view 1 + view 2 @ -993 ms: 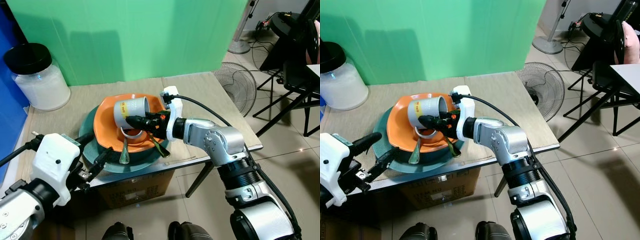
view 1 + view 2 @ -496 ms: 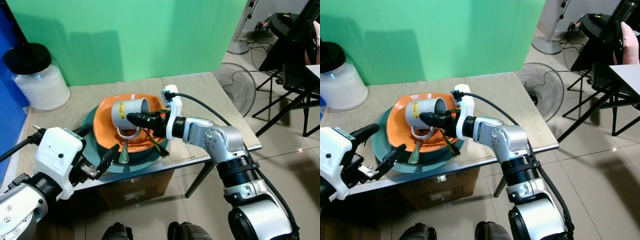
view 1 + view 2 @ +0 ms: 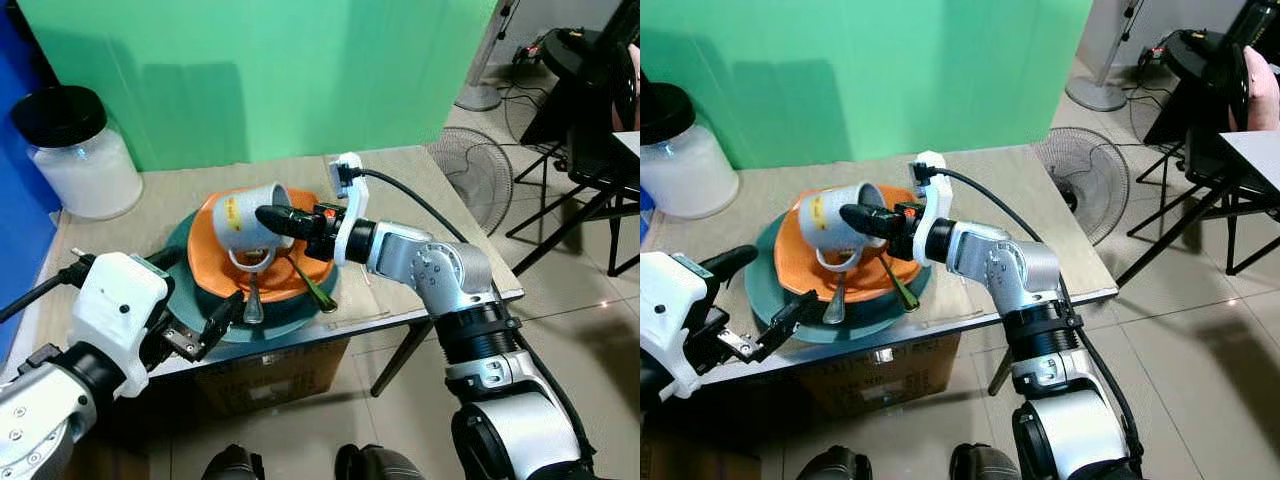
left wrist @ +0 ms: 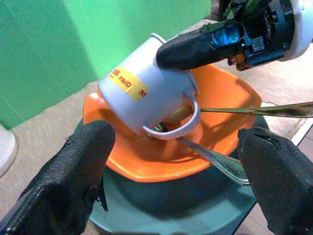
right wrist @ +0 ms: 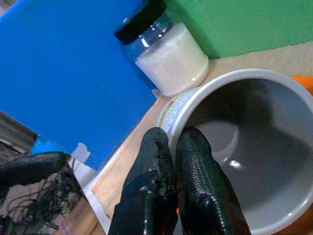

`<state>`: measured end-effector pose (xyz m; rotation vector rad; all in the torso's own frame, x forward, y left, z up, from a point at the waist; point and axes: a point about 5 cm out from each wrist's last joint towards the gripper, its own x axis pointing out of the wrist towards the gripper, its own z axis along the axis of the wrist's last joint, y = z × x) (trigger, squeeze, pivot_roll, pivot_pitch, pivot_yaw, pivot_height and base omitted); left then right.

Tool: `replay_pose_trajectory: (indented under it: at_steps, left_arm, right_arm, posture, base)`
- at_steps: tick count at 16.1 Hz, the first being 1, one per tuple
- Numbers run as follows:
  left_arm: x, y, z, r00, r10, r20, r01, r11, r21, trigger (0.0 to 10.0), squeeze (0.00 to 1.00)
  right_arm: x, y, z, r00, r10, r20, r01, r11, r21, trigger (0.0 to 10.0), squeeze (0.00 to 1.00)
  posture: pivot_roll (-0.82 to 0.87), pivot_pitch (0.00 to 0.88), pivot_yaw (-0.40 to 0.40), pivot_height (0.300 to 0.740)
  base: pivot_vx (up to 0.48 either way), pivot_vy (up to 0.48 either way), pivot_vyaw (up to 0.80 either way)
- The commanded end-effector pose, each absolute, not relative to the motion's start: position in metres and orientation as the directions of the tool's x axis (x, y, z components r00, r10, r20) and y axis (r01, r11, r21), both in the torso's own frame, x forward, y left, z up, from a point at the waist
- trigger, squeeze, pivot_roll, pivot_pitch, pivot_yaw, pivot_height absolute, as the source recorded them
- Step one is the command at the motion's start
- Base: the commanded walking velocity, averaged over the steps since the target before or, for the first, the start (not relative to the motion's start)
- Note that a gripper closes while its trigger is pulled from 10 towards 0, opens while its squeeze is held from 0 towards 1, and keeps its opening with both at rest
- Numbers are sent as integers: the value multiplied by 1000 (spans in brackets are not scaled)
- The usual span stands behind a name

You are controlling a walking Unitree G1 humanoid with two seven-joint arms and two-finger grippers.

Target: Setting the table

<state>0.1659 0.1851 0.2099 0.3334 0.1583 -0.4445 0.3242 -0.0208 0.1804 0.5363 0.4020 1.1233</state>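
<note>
A grey mug with a yellow sticker hangs tilted just above the orange plate, which lies on a dark teal plate. My right gripper is shut on the mug's rim, one finger inside and one outside; the rim and pinching fingers show close up in the right wrist view. A spoon and a fork rest on the plates under the mug. My left gripper stands open at the table's front edge, just short of the teal plate, its wide-spread fingers framing the mug.
A glass jar with a black lid and white contents stands at the table's back left. A green screen backs the table. A floor fan and dark chairs stand to the right. A cardboard box sits under the table.
My right gripper has lifted the mug off the orange plate and tipped it, mouth now higher. My left gripper has shifted slightly forward toward the plates.
</note>
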Motion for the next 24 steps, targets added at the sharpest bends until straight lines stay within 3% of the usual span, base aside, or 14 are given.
replay_pose_trajectory:
  at_steps: [1, 3, 5, 6, 7, 8, 9, 11, 12, 15, 19, 22, 24]
  left_arm:
    - [165, 183, 208, 881, -406, -242, 464, 841, 278, 10000, 1000]
    - [166, 182, 211, 888, -402, -225, 455, 843, 288, 10000, 1000]
    - [173, 179, 217, 905, -392, -167, 425, 856, 293, 10000, 1000]
    - [180, 173, 218, 915, -382, -126, 403, 870, 286, 10000, 1000]
    - [188, 164, 215, 921, -376, -104, 390, 871, 300, 10000, 973]
    - [193, 159, 214, 924, -373, -90, 381, 871, 309, 10000, 886]
    - [199, 156, 216, 934, -353, -55, 352, 884, 307, 10000, 620]
    - [207, 155, 217, 961, -278, -9, 268, 916, 300, 10000, 443]
    - [211, 157, 216, 971, -240, 8, 227, 927, 299, 10000, 420]
    - [222, 149, 225, 980, -158, 119, 115, 944, 309, 10000, 412]
    - [223, 152, 227, 983, -93, 156, 49, 962, 268, 10000, 337]
    - [225, 148, 217, 988, -54, 144, 16, 966, 257, 10000, 337]
    - [225, 146, 216, 987, -77, 143, 39, 967, 250, 10000, 290]
  right_arm:
    - [325, -21, 183, 386, 922, -30, -736, 327, 593, 0, 0]
    - [326, -23, 188, 396, 918, -17, -744, 332, 580, 0, 0]
    - [334, -40, 218, 465, 884, 56, -773, 374, 512, 0, 0]
    - [335, -54, 236, 500, 861, 94, -794, 412, 448, 0, 0]
    - [332, -72, 255, 548, 826, 129, -811, 488, 323, 784, 0]
    - [329, -84, 265, 591, 795, 137, -798, 552, 240, 10000, 0]
    - [325, -96, 271, 621, 768, 154, -783, 598, 172, 10000, 0]
    - [318, -115, 271, 739, 660, 136, -668, 744, 21, 10000, 0]
    - [314, -121, 268, 785, 602, 146, -602, 797, -53, 10000, 0]
    - [295, -147, 253, 897, 415, 152, -409, 910, -69, 10000, 0]
    - [282, -160, 235, 943, 309, 120, -294, 947, -125, 10000, 0]
    - [282, -159, 223, 974, 192, 123, -194, 981, 7, 10000, 0]
    - [284, -157, 210, 967, 252, 24, -253, 967, 38, 10000, 0]
  posture:
    - [35, 69, -50, 740]
    - [46, 64, -52, 740]
    - [45, 51, -53, 740]
    - [44, 43, -57, 740]
    - [32, 31, -60, 740]
    - [22, 26, -60, 740]
    - [9, 22, -58, 740]
    - [5, 18, -55, 740]
    - [-7, 7, -42, 740]
    - [-24, 0, -27, 740]
    - [-31, 0, -21, 740]
    - [-43, 0, -20, 740]
    - [-46, 0, -24, 740]
  base:
    - [0, 0, 0]
    - [0, 0, 0]
    - [0, 0, 0]
    - [0, 0, 0]
    - [0, 0, 0]
    - [0, 0, 0]
    - [0, 0, 0]
    - [0, 0, -216]
    - [0, 0, -756]
    - [0, 0, -767]
    - [0, 0, -769]
    - [0, 0, -781]
    - [0, 0, -788]
